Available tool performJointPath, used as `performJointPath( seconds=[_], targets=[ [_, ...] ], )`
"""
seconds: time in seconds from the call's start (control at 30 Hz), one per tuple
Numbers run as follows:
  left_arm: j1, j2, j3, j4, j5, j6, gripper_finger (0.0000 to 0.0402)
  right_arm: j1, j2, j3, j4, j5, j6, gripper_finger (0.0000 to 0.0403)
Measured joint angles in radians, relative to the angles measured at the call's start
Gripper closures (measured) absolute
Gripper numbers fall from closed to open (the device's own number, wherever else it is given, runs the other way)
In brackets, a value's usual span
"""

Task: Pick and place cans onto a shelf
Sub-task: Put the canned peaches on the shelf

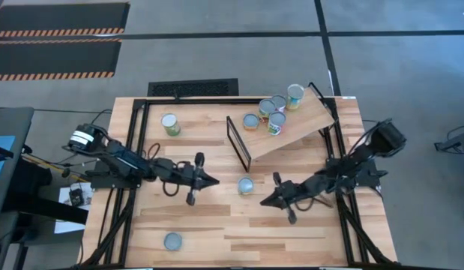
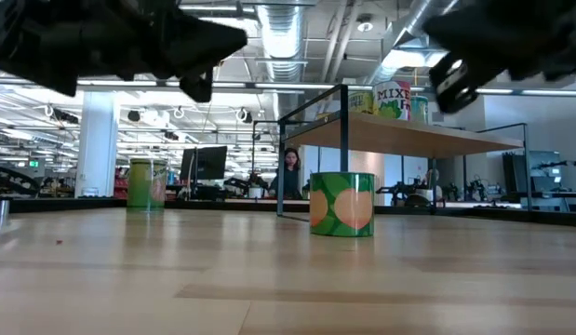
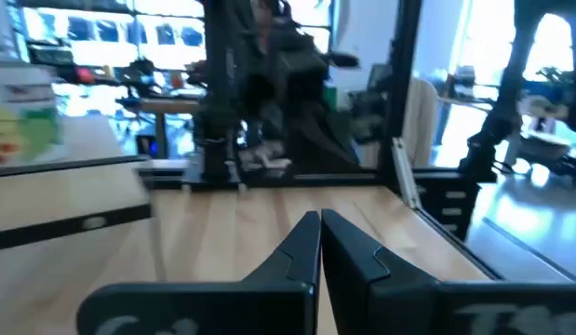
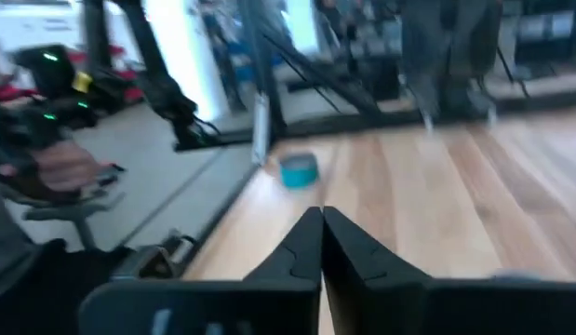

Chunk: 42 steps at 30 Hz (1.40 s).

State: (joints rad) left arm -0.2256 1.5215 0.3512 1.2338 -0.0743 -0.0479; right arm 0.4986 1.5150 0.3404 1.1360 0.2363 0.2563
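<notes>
Both the left gripper [image 1: 214,181] and right gripper [image 1: 264,201] hover with jaws shut and empty, flanking a green-labelled, silver-topped tin [image 1: 246,185] on the planked wooden surface [image 1: 209,232], likely next. Five tins already crowd the light wood shelf [image 1: 306,124].

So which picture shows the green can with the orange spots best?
The low view: the green can stands close, label facing the camera, just in front of the shelf. The high view shows only its grey round top, between the two grippers. Neither wrist view clearly shows it.
</notes>
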Motion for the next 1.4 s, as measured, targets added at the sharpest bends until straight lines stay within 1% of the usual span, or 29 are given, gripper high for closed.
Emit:
performJointPath(
  seconds=[0.07, 0.17, 0.23, 0.37, 0.47, 0.57, 0.7, 0.8, 0.93, 1.0, 1.07, 1.17, 1.23, 1.27, 1.3, 1.4],
  targets=[
    [0.022, 0.0, -0.03, 0.054, 0.0, 0.0, 0.04, -0.026, 0.037, 0.041, -0.068, 0.0, 0.037, 0.0345],
    [0.063, 0.0, -0.068, 0.097, 0.006, 0.001, 0.04, -0.063, 0.065, 0.12, -0.265, -0.001, 0.05, 0.0305],
    [0.094, 0.0, -0.082, 0.114, 0.021, 0.001, 0.04, -0.083, 0.063, 0.19, -0.436, 0.0, 0.05, 0.0276],
    [0.149, 0.0, -0.101, 0.118, 0.045, 0.001, 0.04, -0.117, 0.057, 0.345, -0.836, 0.001, 0.018, 0.0225],
    [0.173, 0.001, -0.113, 0.12, 0.052, -0.004, 0.04, -0.134, 0.065, 0.459, -1.075, 0.003, -0.043, 0.0201],
    [0.181, 0.001, -0.117, 0.12, 0.053, -0.018, 0.04, -0.151, 0.097, 0.546, -1.243, 0.005, -0.101, 0.0196],
    [0.182, 0.001, -0.128, 0.118, 0.052, -0.018, 0.04, -0.162, 0.157, 0.635, -1.373, -0.002, -0.2, 0.0209],
    [0.182, 0.001, -0.128, 0.095, 0.051, -0.018, 0.04, -0.17, 0.216, 0.686, -1.436, 0.001, -0.256, 0.0222],
    [0.182, 0.001, -0.128, 0.078, 0.051, -0.019, 0.04, -0.173, 0.274, 0.752, -1.501, 0.003, -0.307, 0.0242],
    [0.182, 0.001, -0.128, 0.08, 0.05, -0.018, 0.04, -0.174, 0.292, 0.783, -1.543, 0.006, -0.313, 0.026],
    [0.182, 0.001, -0.128, 0.08, 0.05, -0.018, 0.04, -0.174, 0.304, 0.806, -1.581, 0.017, -0.314, 0.0286],
    [0.182, 0.001, -0.128, 0.079, 0.048, -0.019, 0.04, -0.174, 0.303, 0.824, -1.623, 0.013, -0.31, 0.0338],
    [0.182, 0.001, -0.128, 0.08, 0.048, -0.02, 0.04, -0.173, 0.287, 0.829, -1.658, 0.004, -0.281, 0.0375],
    [0.182, 0.001, -0.128, 0.079, 0.048, -0.02, 0.04, -0.173, 0.275, 0.831, -1.675, -0.002, -0.257, 0.0385],
    [0.182, 0.001, -0.128, 0.076, 0.048, -0.02, 0.04, -0.172, 0.261, 0.832, -1.689, -0.01, -0.231, 0.0389],
    [0.182, 0.001, -0.128, 0.06, 0.048, -0.024, 0.04, -0.173, 0.189, 0.835, -1.744, -0.07, -0.138, 0.0378]
  ],
)
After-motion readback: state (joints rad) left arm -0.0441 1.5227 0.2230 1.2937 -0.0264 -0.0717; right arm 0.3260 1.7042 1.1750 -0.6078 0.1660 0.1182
